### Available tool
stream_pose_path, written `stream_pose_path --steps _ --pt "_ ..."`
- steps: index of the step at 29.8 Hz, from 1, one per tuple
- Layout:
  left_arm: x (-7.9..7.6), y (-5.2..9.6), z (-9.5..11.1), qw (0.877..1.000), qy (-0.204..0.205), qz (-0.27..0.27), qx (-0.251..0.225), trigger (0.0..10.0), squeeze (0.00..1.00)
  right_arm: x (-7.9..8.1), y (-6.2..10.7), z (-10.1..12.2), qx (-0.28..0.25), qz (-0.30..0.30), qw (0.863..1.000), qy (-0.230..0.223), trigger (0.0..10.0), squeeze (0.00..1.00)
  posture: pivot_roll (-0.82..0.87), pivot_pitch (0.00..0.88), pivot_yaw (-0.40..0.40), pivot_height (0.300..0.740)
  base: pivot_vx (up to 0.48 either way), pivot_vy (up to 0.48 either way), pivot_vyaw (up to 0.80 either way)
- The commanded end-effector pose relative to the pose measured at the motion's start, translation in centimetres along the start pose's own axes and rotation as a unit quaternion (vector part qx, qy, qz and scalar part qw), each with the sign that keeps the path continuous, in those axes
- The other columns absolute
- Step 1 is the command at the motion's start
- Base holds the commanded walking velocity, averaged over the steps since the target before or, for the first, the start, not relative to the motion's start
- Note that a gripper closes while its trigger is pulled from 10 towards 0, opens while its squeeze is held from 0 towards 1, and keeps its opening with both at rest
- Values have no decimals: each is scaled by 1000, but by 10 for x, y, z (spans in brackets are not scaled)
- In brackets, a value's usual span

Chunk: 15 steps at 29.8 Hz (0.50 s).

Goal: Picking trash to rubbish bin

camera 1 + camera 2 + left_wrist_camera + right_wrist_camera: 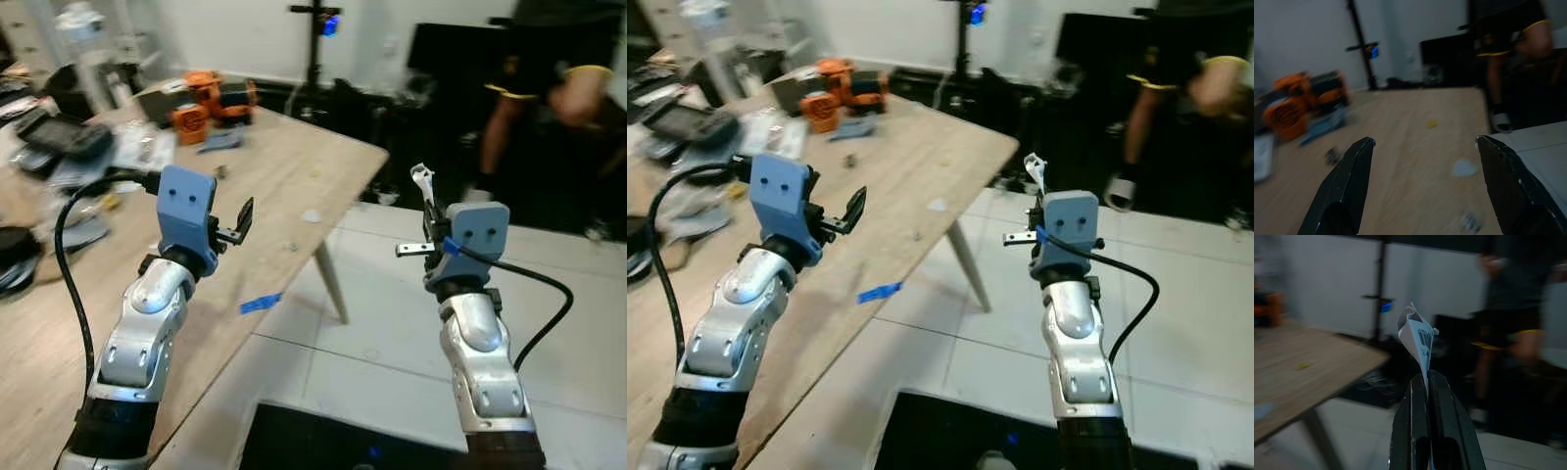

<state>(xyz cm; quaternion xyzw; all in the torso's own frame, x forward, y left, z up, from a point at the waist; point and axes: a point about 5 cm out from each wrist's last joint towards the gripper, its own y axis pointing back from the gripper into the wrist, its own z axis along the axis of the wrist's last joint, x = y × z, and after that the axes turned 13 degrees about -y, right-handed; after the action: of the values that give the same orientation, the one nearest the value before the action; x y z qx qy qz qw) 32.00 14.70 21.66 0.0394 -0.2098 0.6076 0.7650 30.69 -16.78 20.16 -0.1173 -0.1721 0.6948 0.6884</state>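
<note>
1. Trash: a crumpled scrap of white paper (1418, 335) with a printed barcode is pinched between the pressed-together black fingers of the right gripper (1426, 382), held up in the air over the tiled floor (392, 333), to the right of the table.
2. Progress, as I judge it: 1 piece is already picked up, but it is not yet binned. No rubbish bin can be made out, so carrying and dropping are left.
3. The left gripper (1422, 147) has its fingers spread wide and holds nothing; it hangs above the wooden table (294, 176).
4. More likely trash lies on the table: a pale flat scrap (1464, 168) near the right edge, a small yellowish bit (1432, 124) farther off, and a blue strip (260, 304) at the near edge.
5. Materials: the held paper is thin, creased and folded to a point; the table is smooth light wood with a slanted pale leg; the floor is glossy pale tile.
6. At the far left of the table sits an orange and black power tool (211, 98) among blurred clutter.
7. A person (549, 88) in dark clothes stands far right, blurred.
</note>
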Motion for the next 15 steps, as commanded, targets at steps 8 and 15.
stream_pose_path --steps 8,15 --pt "6 2 -4 1000 -5 16 6 10000 0 8 5 -8 16 3 1000 -19 10000 0 -9 164 50 740 0 0 -800" --pt "4 3 -5 1000 -5 10 9 10000 0 11 7 -10 21 10 999 -22 10000 0 -9 166 50 740 0 0 -800"
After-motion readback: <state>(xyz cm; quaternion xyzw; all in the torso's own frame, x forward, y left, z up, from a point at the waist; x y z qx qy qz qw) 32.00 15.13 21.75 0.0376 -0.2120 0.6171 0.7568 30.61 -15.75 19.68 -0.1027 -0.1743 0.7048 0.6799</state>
